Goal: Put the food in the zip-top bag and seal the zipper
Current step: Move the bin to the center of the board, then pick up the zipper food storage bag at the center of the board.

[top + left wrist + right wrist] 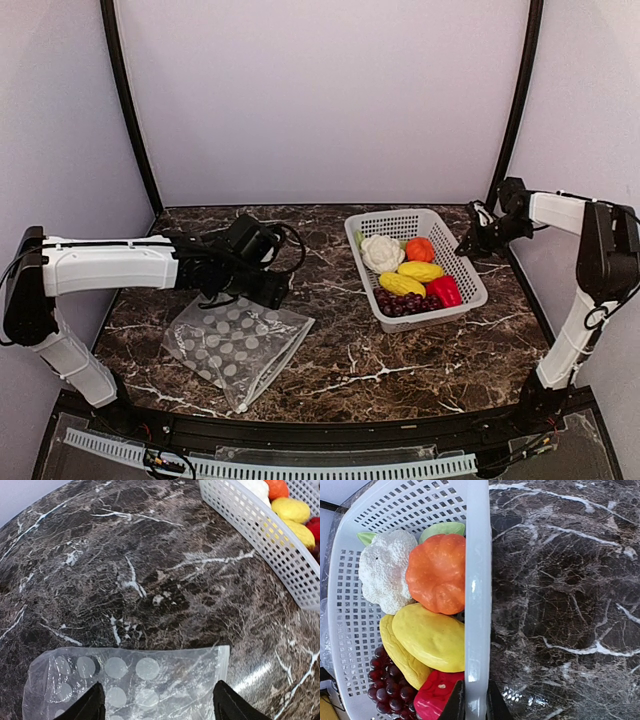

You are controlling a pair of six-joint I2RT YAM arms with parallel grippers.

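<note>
- The zip-top bag (235, 345) lies flat and empty on the marble surface (380, 360). Its zipper (278, 362) runs along the right edge, so the mouth likely has to be opened first.
- All the food (432, 635) sits in the white mesh basket (400, 222), well apart from the bag.
- The left fingers (90, 705) are spread wide over the bag's top edge, holding nothing and probably set to grasp it.
- The right fingers (456, 705) are nearly together and seem to pinch the basket's rim, perhaps to steady it.
</note>
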